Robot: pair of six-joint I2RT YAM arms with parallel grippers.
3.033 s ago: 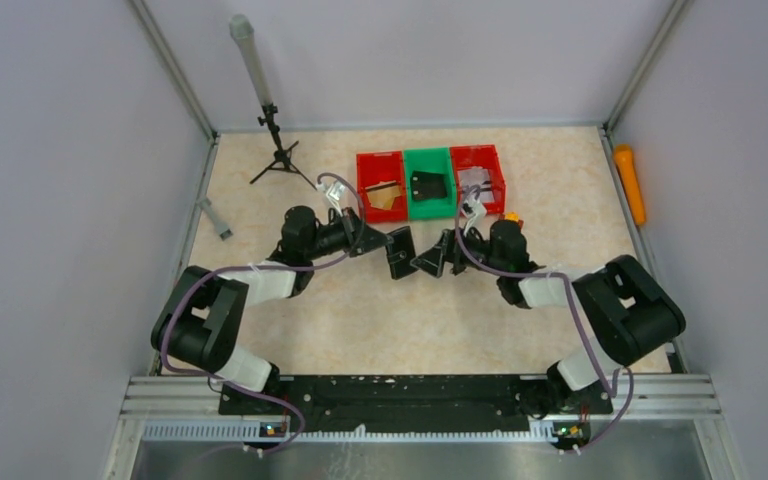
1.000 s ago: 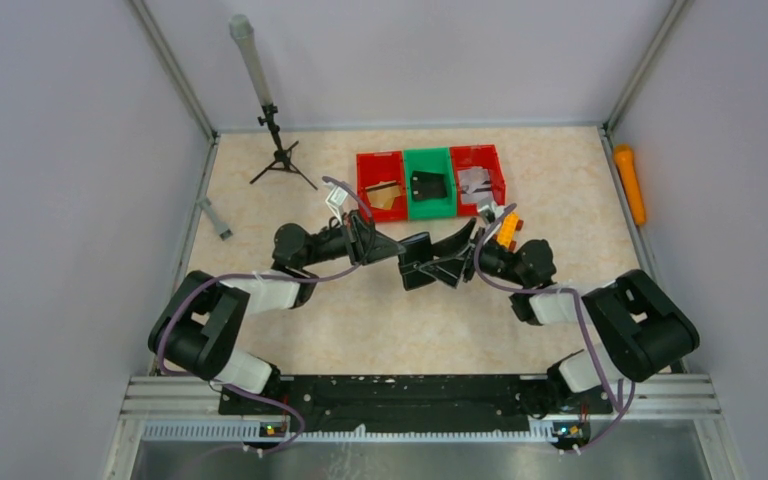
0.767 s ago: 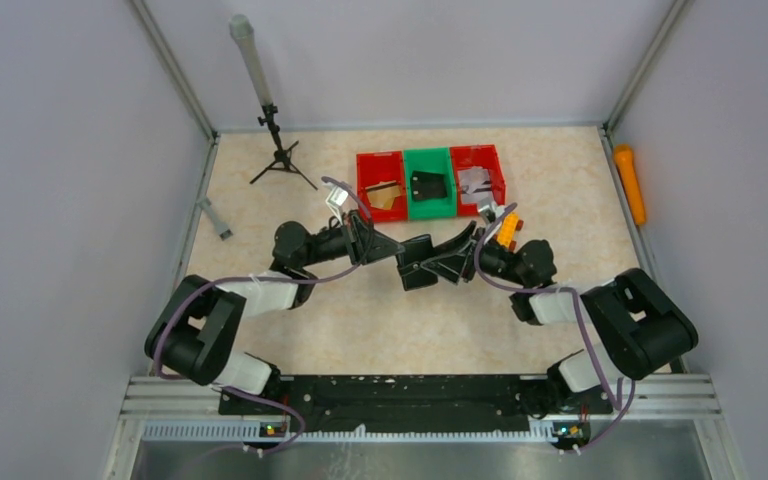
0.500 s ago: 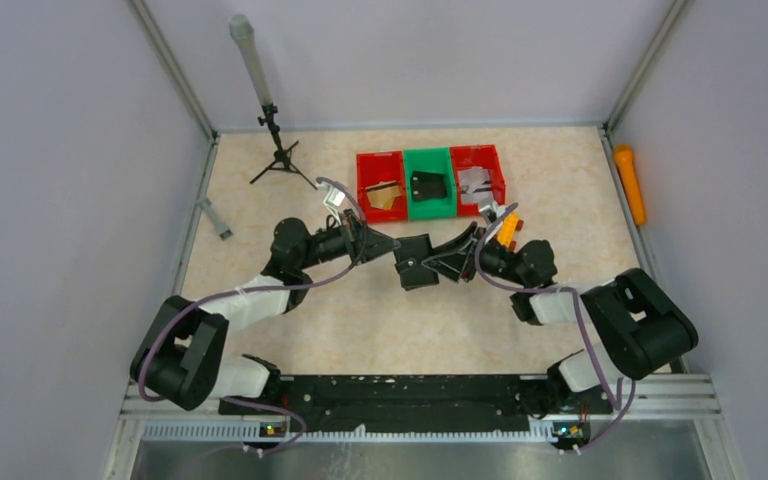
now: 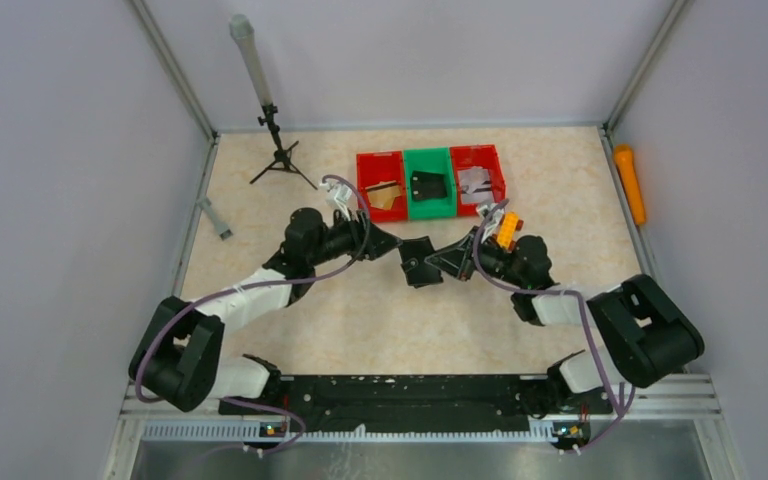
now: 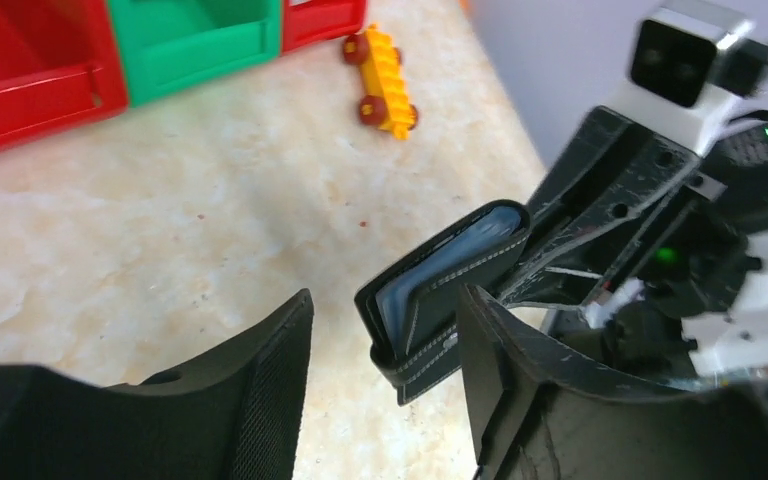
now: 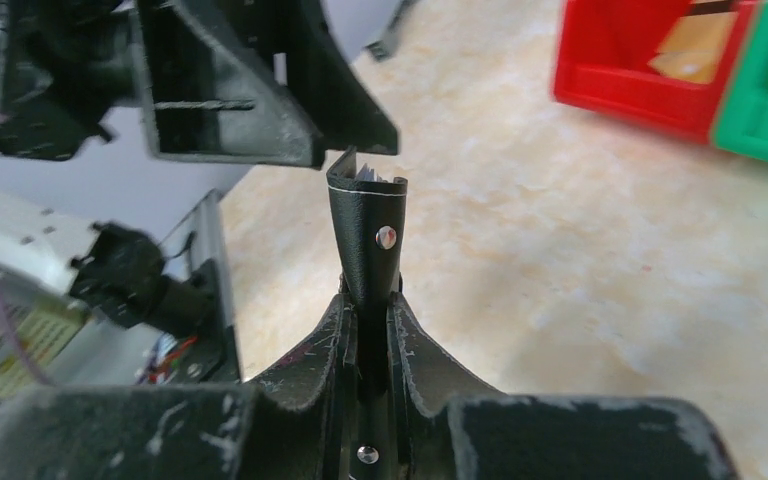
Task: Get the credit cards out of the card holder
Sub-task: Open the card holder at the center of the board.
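Card holder (image 6: 450, 290) is now clamped in the right gripper (image 7: 368, 300); left gripper (image 6: 385, 300), jaws wide, has shifted

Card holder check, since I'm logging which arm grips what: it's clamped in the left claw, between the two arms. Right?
Not quite. The card holder is clamped in the right claw, between the two arms. The right wrist view shows this, and the left claw stands open.

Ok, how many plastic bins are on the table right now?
3, side by side in a row at the far side of the table: the left red bin, the green bin in the middle, and the right red bin. None seems hidden.
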